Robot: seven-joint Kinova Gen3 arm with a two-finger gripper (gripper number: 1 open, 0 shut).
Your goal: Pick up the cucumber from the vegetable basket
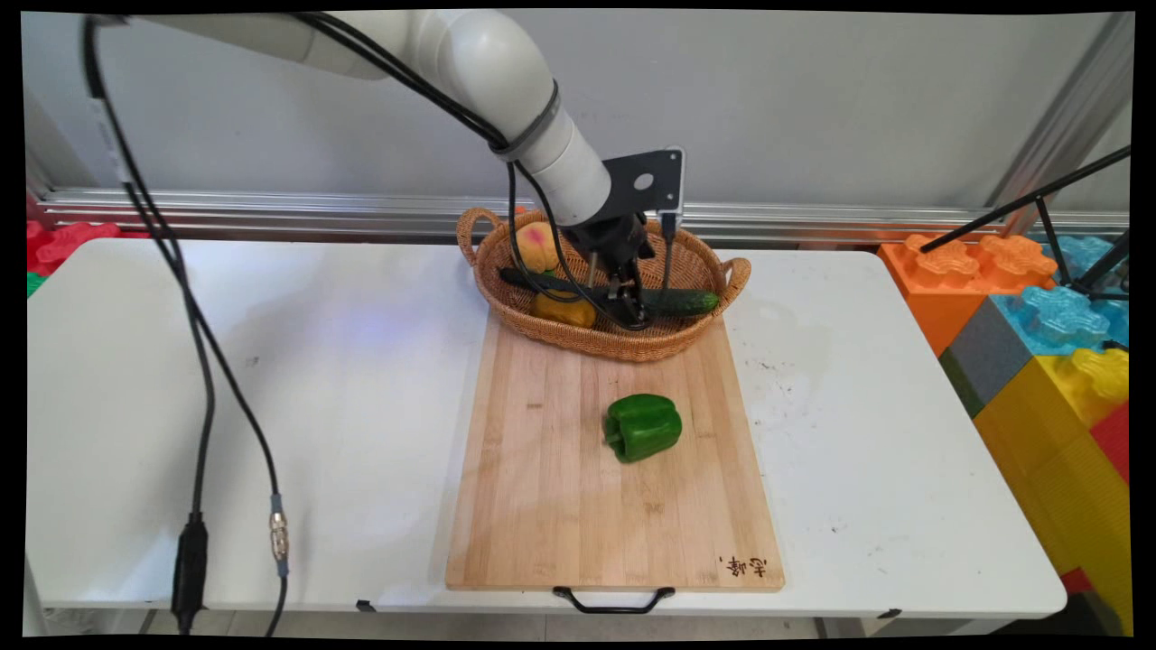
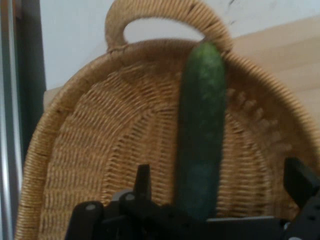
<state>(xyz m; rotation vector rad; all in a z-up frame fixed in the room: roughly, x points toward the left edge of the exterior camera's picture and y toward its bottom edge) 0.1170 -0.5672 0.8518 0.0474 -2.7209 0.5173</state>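
Observation:
My gripper (image 1: 634, 313) reaches down into a woven basket (image 1: 542, 336) at the far end of a wooden cutting board (image 1: 542, 487). It stands open, a finger on each side of a dark green cucumber (image 1: 691, 302) that lies across the basket. In the hand view the cucumber (image 2: 202, 125) runs from between my gripper's (image 2: 220, 186) fingers up to the basket's handle (image 2: 165, 12), with a gap on either side. A yellow-pink fruit (image 1: 536, 246) and a yellow one (image 1: 564, 310) lie in the basket's left part.
A green bell pepper (image 1: 643, 427) sits on the middle of the board. Black cables (image 1: 194, 361) hang over the table's left side. Large coloured blocks (image 1: 1048, 334) stand off the right edge, with a black tripod leg (image 1: 1030, 200) above them.

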